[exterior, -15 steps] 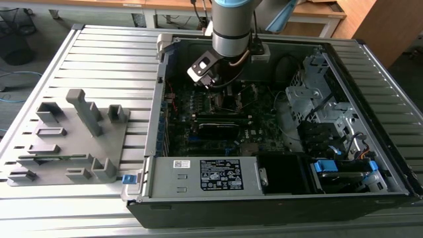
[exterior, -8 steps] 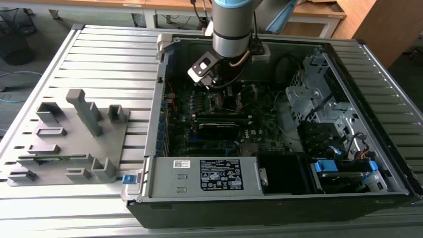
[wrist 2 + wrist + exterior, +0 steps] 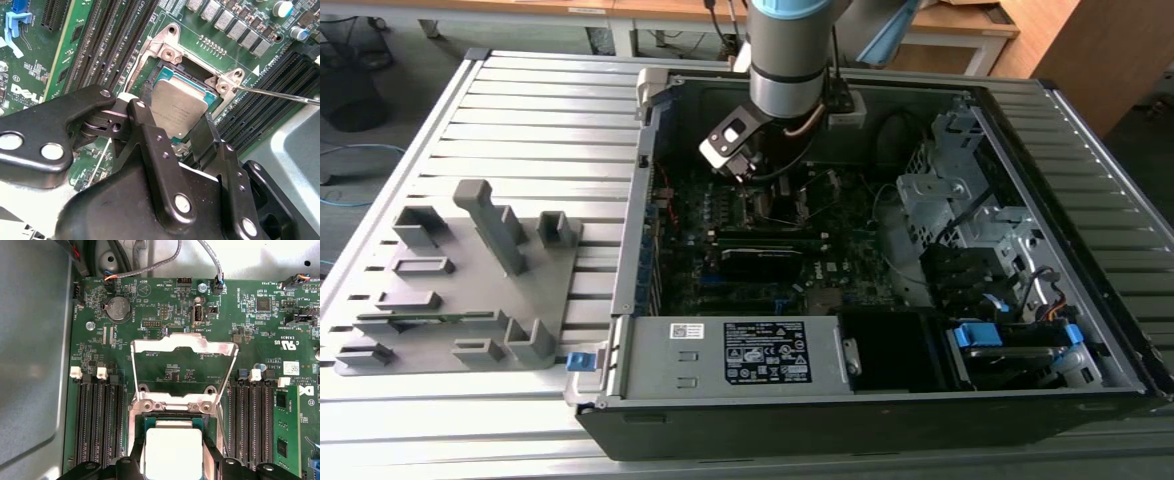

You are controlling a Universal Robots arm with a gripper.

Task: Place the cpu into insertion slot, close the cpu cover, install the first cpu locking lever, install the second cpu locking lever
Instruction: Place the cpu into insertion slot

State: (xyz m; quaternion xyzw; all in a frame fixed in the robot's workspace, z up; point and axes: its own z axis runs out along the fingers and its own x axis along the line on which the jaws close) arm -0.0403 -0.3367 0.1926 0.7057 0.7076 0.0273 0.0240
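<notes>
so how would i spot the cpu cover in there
Inside the open computer case, look between the two banks of black memory slots. The cpu cover is the thin silvery frame swung open beside the cpu; green board shows through its window.

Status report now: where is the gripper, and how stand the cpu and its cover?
Gripper low at cpu, grip unclear. Chip at insertion slot. Cpu cover hinged open, not in the way.

cpu [image 3: 177, 107] corner hidden by jaws, arm [image 3: 787, 50] cropped
</notes>
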